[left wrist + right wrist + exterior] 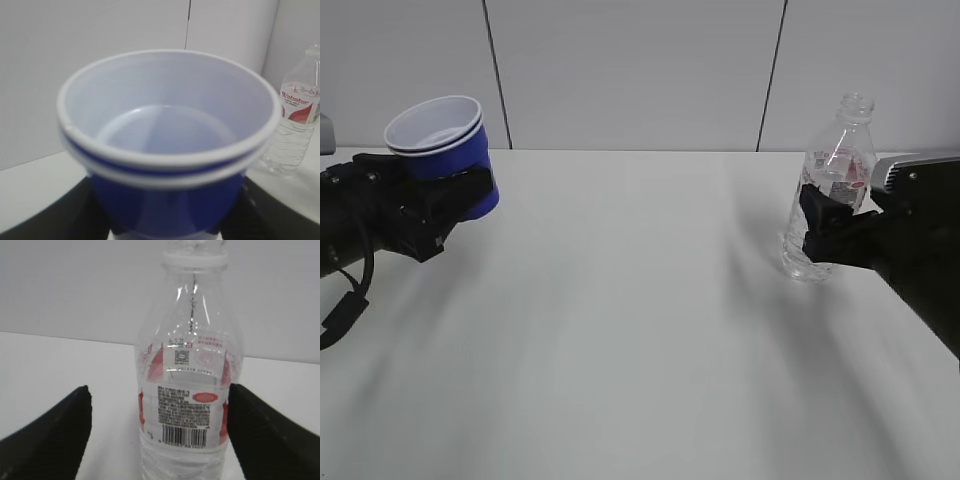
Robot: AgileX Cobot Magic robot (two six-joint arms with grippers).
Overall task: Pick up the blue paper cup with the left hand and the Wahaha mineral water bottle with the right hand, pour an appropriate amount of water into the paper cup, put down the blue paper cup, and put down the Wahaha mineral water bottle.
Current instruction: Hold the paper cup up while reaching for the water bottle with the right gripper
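Left tool (455, 205) is gripping the blue cup (445, 150), clear of the surface (640, 330) and tipping its mouth a little toward the camera. Jaws are standing partway open around the cup's body, closed on it.

Right tool (825, 225) is standing wide open around the bottle (835, 190), level with the label. In the right wrist view the fingers (47, 435) are flanking the bottle (190, 385); one side shows a clear gap, the other sits at the label edge and contact cannot be told. Bottle appears to be standing upright on the surface, not yet gripped.

Step in hand, as judged: closing on the bottle. Doing it well means centring the bottle between the jaws before squeezing, gripping at the label band where the wall looks stiffer, and closing gently, since the neck is uncapped and a hard squeeze could push water out.

The left wrist view shows the cup's (167, 150) inside: white, dry-looking, with a doubled rim. It also catches the bottle (295, 125) off ahead and to the tool's right. The right wrist view alone shows the barcode and the jaw spacing. Only the exterior view shows both tools well apart.
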